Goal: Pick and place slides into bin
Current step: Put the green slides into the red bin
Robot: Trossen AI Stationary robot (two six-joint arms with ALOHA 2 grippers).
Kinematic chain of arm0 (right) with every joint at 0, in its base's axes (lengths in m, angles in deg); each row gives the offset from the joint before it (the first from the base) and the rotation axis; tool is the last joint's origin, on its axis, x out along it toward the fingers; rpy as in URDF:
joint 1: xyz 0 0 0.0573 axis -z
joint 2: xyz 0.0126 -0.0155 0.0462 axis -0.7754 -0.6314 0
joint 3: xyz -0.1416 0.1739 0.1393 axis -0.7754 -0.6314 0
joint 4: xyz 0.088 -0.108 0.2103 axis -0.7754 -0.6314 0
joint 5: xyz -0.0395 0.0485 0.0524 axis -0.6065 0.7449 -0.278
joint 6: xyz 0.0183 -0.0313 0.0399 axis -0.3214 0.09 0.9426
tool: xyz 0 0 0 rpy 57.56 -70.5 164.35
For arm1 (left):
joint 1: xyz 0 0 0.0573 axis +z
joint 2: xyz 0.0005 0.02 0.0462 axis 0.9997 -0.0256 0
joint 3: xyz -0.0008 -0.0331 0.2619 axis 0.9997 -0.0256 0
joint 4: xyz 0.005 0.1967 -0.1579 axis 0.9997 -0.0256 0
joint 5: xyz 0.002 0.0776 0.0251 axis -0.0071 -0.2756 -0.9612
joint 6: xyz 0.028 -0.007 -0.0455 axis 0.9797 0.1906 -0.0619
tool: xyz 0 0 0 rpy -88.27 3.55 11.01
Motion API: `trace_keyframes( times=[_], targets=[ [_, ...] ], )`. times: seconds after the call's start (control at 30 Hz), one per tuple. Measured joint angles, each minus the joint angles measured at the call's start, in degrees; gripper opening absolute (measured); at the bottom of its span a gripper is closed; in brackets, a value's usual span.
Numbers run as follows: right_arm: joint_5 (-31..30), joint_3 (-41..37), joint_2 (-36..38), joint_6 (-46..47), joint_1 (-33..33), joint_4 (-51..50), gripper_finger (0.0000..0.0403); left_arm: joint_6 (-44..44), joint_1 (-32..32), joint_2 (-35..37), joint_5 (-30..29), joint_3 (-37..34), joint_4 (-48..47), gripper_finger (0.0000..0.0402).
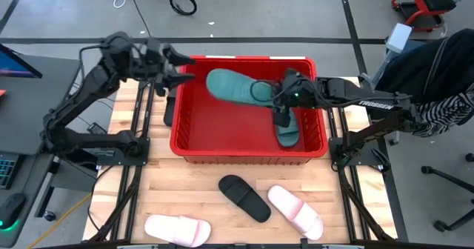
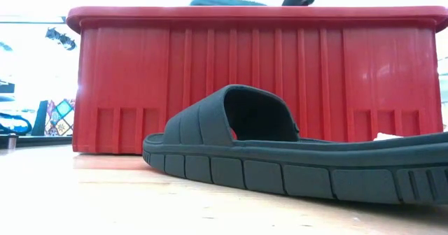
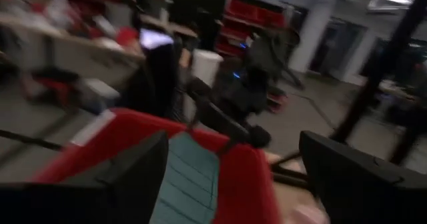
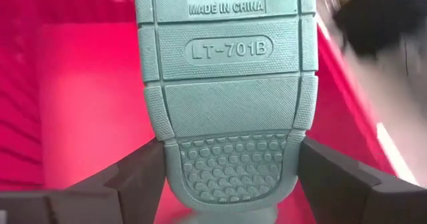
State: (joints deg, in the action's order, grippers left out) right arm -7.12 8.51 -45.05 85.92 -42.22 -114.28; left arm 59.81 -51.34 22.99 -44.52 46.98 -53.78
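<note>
Filling the far middle of the counter [image 1: 192, 190], the red bin [image 1: 249, 157] sits between the two arms' frames, its thick rim reaching nearly to them on both sides. The near strip of the counter lies open in front of it, and three slides rest there: a black slide [image 1: 244, 198] in the middle, a pale pink slide [image 1: 295, 210] just right of it, and another pale pink slide [image 1: 177, 229] at the near left edge. In the low view the black slide [image 2: 294, 158] stands close before the bin's slotted front wall [image 2: 140, 81].

The right gripper [image 1: 281, 114] hangs over the right half of the bin, inside its rim. Its fingers [image 4: 137, 177] are clamped on a teal slide [image 4: 227, 104]: the right wrist view shows the ribbed sole facing the camera, with one dark finger pressed on each side of its narrow end. From above, that teal slide [image 1: 235, 86] slants up and left across the far part of the bin, clear of the floor. A second teal slide [image 1: 289, 130] lies on the bin's floor just under the gripper, near the right wall.

The left gripper [image 1: 178, 65] is held at the bin's far left corner, over the rim, with its fingers [image 3: 127, 177] spread apart and nothing between them.
</note>
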Motion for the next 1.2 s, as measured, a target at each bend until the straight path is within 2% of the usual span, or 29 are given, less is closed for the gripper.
trace_keyframes(
  times=[0.2, 0.37, 0.47, 0.73, 0.93, 1.2],
  targets=[
    [-4.1, 0.0, 0.0, 20.8, 0.3, -10.2, 0.0299, 3.1, 1.9, 2.2, -1.8, 0.0, 0.0, 0.0336],
    [-4.1, -0.6, 0.0, 41.9, 1.3, -23.0, 0.0295, 3.3, 1.9, 2.2, -1.7, 0.0, -0.4, 0.0323],
    [-3.1, -2.4, 0.0, 51.4, 1.4, -27.9, 0.0293, 5.6, 1.9, 2.2, -1.3, 0.0, -1.5, 0.0318],
    [2.9, -12.3, 0.0, 68.0, 1.3, -23.4, 0.0293, 9.6, 1.9, 2.1, -1.2, 0.0, -5.4, 0.0314],
    [2.7, -18.6, 0.1, 81.0, 1.3, -19.6, 0.0293, 9.8, 1.9, 2.2, -1.2, 0.0, -5.8, 0.0313],
    [0.6, -20.4, 0.0, 83.0, 1.3, -15.9, 0.0293, 12.8, 1.9, 2.2, -1.2, 0.0, -7.0, 0.0313]
  ],
)
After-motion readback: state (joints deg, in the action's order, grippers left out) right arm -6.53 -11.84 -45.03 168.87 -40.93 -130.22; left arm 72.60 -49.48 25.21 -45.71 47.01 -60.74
